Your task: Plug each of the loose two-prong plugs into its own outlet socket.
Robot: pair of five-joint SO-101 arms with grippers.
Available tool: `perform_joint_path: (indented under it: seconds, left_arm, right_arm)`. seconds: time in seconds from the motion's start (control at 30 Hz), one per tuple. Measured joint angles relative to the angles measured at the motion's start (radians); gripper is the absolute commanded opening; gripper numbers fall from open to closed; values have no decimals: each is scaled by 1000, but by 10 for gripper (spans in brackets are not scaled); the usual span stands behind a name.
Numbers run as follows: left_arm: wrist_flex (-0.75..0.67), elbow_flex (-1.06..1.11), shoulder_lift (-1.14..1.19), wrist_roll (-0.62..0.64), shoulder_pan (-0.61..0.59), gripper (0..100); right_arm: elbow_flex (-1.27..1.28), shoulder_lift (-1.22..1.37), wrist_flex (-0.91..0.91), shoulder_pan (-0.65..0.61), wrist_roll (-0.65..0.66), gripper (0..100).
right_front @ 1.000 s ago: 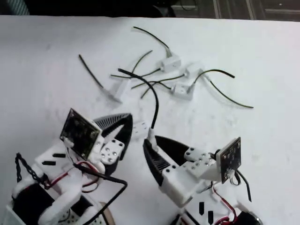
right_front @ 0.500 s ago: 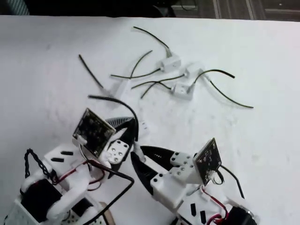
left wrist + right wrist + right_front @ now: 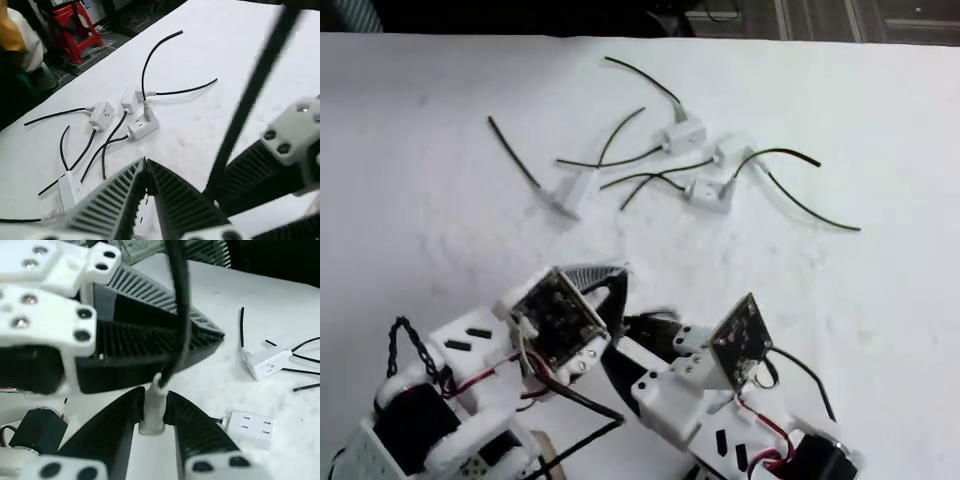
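My right gripper [image 3: 154,412] is shut on a white two-prong plug [image 3: 152,407], whose black cable [image 3: 177,300] rises straight up from it. A white outlet socket [image 3: 250,427] lies flat on the table just beside that plug. My left gripper [image 3: 147,172] is shut with nothing held, and its ribbed black fingers [image 3: 150,340] sit close over the right gripper. In the high view both grippers, left [image 3: 613,277] and right [image 3: 626,336], are crowded together at the near middle of the table. The held cable [image 3: 250,95] crosses the left wrist view diagonally.
Several more white sockets with short black cables lie farther back: one [image 3: 578,190] on the left, one [image 3: 682,133] behind, and two [image 3: 710,192] on the right. The white table's [image 3: 420,150] far edge borders a dark floor.
Both arms have drawn together. The left gripper moved right and nearer. The right gripper carried the plug left and nearer, and the cable swung over behind the left arm's camera board.
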Motion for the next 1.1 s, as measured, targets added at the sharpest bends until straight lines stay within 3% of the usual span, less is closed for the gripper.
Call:
perform_joint_path:
  seconds: [0.63, 0.87, 1.1]
  left_arm:
    - [0, 11, 0, -37, -6, 24]
    - [18, -8, -164, 43, -339, 27]
    - [101, 95, -356, 11, -655, 24]
  right_arm:
    - [3, -2, -2, -6, 0, 19]
    - [3, 32, -32, 120, 0, 19]
    - [3, 373, -173, 244, 0, 19]
